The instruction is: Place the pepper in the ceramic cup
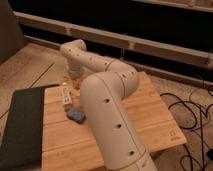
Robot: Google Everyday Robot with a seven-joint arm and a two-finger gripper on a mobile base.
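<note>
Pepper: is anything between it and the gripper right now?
Nothing visible does. The gripper hangs near the far left corner of the table, above an orange-red speck that looks like the pepper. The white bar and a blue object lie nearer the camera, clear of that gap.

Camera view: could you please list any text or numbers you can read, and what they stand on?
No text can be read.
Wooden table: small dark mark near its right corner, too blurred to read.
White bar: markings too small to read.
Claw: raised over the table's far left edge, no label visible.
</note>
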